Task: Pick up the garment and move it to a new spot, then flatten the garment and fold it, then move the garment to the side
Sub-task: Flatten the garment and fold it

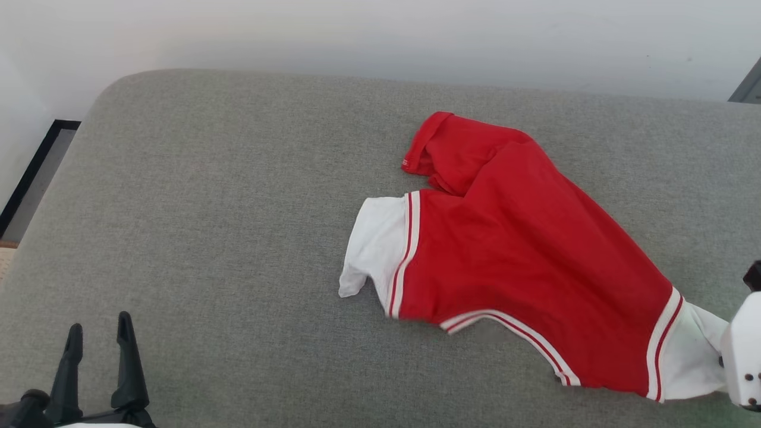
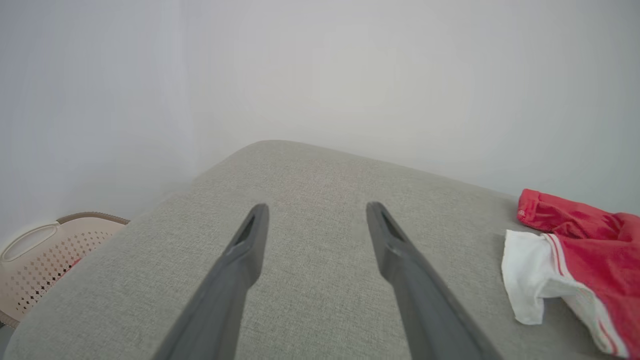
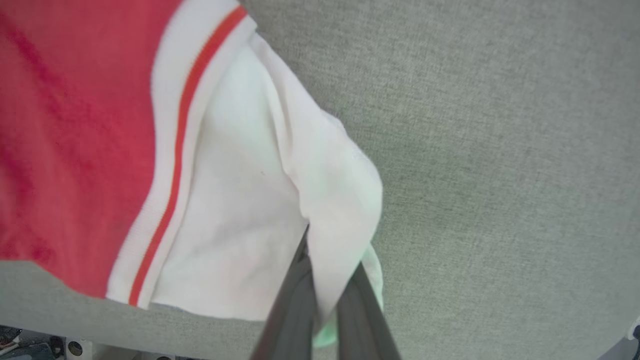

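Fingers [image 3: 295, 300] of the right gripper [image 3: 330, 265] are pinching a white sleeve end of the garment [image 1: 523, 255], closing tight with cloth bunching between them. In the head view the garment is lying rumpled on the grey cushion [image 1: 238, 208], spreading from centre toward four o'clock, its other white sleeve pointing toward nine o'clock. The left gripper [image 1: 99, 324] is hovering at seven o'clock, jaws standing wide and holding nothing, well apart from the garment.

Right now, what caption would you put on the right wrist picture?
Right gripper shut on the garment, pinching its white sleeve end over a grey cushion.
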Robot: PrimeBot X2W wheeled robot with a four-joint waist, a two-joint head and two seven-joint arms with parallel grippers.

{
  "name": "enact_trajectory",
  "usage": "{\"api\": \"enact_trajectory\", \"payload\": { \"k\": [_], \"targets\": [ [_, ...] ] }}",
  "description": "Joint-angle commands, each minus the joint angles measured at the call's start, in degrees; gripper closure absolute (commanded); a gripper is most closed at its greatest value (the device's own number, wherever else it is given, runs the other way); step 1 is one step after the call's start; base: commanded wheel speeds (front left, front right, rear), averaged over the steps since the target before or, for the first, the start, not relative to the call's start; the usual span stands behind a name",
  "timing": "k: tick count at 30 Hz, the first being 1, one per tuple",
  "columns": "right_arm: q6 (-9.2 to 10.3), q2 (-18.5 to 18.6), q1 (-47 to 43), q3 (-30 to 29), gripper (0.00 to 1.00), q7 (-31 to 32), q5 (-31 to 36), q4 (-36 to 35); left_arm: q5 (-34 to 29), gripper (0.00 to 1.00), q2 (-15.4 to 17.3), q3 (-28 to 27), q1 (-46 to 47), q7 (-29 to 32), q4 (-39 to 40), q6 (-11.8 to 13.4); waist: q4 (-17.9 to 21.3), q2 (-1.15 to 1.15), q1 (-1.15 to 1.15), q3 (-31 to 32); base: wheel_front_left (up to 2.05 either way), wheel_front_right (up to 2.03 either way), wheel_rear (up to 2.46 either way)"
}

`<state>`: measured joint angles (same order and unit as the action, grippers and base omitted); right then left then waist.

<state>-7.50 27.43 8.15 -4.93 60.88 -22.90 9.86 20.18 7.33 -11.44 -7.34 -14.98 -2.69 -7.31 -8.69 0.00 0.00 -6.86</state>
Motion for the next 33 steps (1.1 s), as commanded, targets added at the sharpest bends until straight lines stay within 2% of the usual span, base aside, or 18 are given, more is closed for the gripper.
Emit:
{"api": "enact_trajectory", "payload": {
  "k": [1, 2, 3, 4, 5, 11, 17, 20, 24, 26, 31, 33],
  "targets": [
    [0.02, -1.03, -0.48, -0.34, 0.99, -0.87, 0.13, 0.84, -0.10, 0.00, 0.32, 0.00, -0.13, -0.28, -0.15, -0.20, -0.07, 0.00, 0.00, 0.02, 0.00, 0.00, 0.00],
    [0.02, -1.74, -0.54, -0.86, 0.76, -1.55, 0.46, 1.82, -0.02, 0.00, 0.40, 0.09, -0.10, -0.28, -0.21, -0.20, -0.09, 0.00, 0.00, 0.06, 0.00, 0.00, 0.00],
    [0.02, -2.22, -0.58, -1.12, 0.64, -2.18, 0.86, 2.78, 0.10, 0.00, 0.45, 0.26, -0.10, -0.28, -0.22, -0.20, -0.12, 0.00, 0.00, 0.12, 0.00, 0.00, 0.00],
    [0.02, -2.36, -0.55, -1.04, 0.45, -2.90, 1.21, 3.75, 0.18, 0.00, 0.54, 0.35, -0.12, -0.28, -0.27, -0.20, -0.14, 0.00, 0.00, 0.15, 0.00, 0.00, 0.00],
    [0.02, -2.67, -0.25, -1.16, 0.00, -3.64, 1.55, 4.84, 0.33, 0.00, 0.72, 0.54, -0.15, -0.28, -0.25, -0.20, -0.13, 0.00, 0.00, 0.21, 0.00, 0.00, 0.00],
    [0.03, -3.41, 1.84, -1.41, 0.00, -6.24, 2.28, 7.42, 1.91, 0.00, 2.39, 1.72, -0.68, -0.29, -0.70, -0.21, 0.87, 0.00, 0.00, 0.90, 0.00, 0.00, 0.00],
    [0.02, -4.19, 2.90, -3.27, 0.00, -7.78, 2.29, 3.56, 5.92, 0.00, 5.78, 4.92, 0.36, -0.28, -1.32, -0.21, 2.76, 0.00, 0.00, 1.07, 0.00, 0.00, 0.00],
    [0.02, -5.13, 3.06, -4.38, 0.00, -9.03, 2.50, 0.06, 8.80, 0.00, 9.34, 8.48, 1.84, -0.24, -1.64, -0.20, 3.82, 0.00, 0.00, 0.80, 0.00, 0.00, 0.00],
    [0.02, -7.59, 3.56, -5.94, 0.00, -12.72, 3.29, -4.71, 12.92, 0.00, 14.41, 12.53, 5.37, 3.85, -2.09, -0.21, 5.42, 0.00, 0.00, 0.37, 0.00, 0.00, 0.00],
    [0.02, -8.55, 3.74, -6.10, 0.00, -13.92, 3.36, -5.72, 14.43, 0.00, 15.43, 13.36, 6.52, 5.22, -2.03, -0.20, 5.90, 0.00, 0.00, 0.21, 0.00, 0.00, 0.00],
    [0.02, -13.03, 4.85, -6.50, 0.00, -22.11, 5.30, -10.10, 19.07, 0.00, 21.94, 19.36, 12.91, 12.89, -1.67, -0.20, 8.52, 0.00, 0.00, -0.68, 0.00, 0.00, 0.00],
    [0.02, -14.61, 5.36, -6.06, 0.00, -26.13, 6.60, -11.29, 21.76, 0.00, 23.49, 21.38, 15.79, 15.69, -1.68, -0.21, 9.65, 0.00, 0.00, -1.11, 0.00, 0.00, 0.00]
  ]
}}
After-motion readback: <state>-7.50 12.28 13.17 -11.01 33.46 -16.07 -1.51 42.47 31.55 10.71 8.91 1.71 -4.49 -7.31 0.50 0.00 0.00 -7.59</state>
